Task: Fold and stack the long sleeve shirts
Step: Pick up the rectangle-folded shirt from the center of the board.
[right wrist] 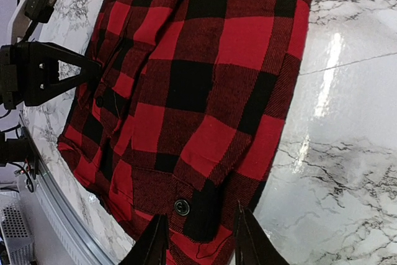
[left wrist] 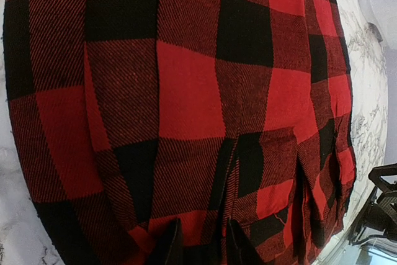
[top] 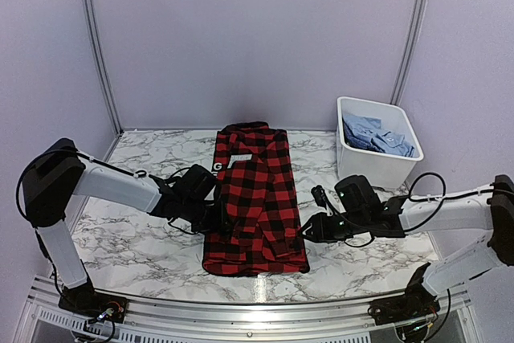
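Since a crosswise fold seems due and needs both sides raised evenly, the left gripper [top: 215, 216] is at the folded-in sleeve inside the left edge of the flannel shirt [top: 257, 198], which lies lengthwise in a narrow strip mid-way across the marble table [top: 136, 238]. Opposite, the right gripper [top: 309, 229] hovers part open by its right edge. Further right, the light blue shirts [top: 377, 136] sit in the white tub [top: 377, 165].

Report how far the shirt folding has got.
Done: the red-and-black flannel shirt lies flat on the table, sleeves folded in, making a narrow strip. In hand: the left gripper is at the folded-in sleeve, the right gripper hovers by the right edge; whether the left one grips firmly is unclear. Left: folding it shorter, then the light blue shirts, all in the white tub; no stack yet.
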Action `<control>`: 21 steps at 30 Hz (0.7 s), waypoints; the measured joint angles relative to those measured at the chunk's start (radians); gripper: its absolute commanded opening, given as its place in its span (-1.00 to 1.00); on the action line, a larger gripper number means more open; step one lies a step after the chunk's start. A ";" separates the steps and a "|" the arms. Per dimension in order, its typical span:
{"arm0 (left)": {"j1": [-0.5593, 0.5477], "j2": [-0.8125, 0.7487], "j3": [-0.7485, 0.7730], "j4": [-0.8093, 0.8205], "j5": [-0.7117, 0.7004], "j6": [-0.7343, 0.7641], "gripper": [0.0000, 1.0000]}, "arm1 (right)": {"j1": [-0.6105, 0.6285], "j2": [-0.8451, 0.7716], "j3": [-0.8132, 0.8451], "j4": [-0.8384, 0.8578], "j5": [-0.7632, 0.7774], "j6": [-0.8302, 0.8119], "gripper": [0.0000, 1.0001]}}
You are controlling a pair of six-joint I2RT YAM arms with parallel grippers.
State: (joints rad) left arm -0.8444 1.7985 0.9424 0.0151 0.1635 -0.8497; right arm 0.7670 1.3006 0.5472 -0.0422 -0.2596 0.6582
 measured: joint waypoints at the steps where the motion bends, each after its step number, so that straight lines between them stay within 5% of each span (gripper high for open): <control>1: 0.000 0.000 -0.001 0.004 0.003 0.000 -0.49 | 0.000 0.007 0.003 0.002 -0.003 0.000 -0.36; 8: 0.000 -0.009 -0.001 -0.003 0.012 0.013 -0.41 | 0.008 0.042 0.021 0.003 -0.023 0.000 -0.38; 21: 0.000 -0.320 -0.179 -0.108 0.012 0.026 -0.25 | 0.010 0.021 -0.031 -0.026 -0.064 0.000 -0.07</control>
State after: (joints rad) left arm -0.8444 1.4788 0.7635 -0.0933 0.1757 -0.8242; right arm 0.7769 1.3216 0.5159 -0.0685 -0.3237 0.6582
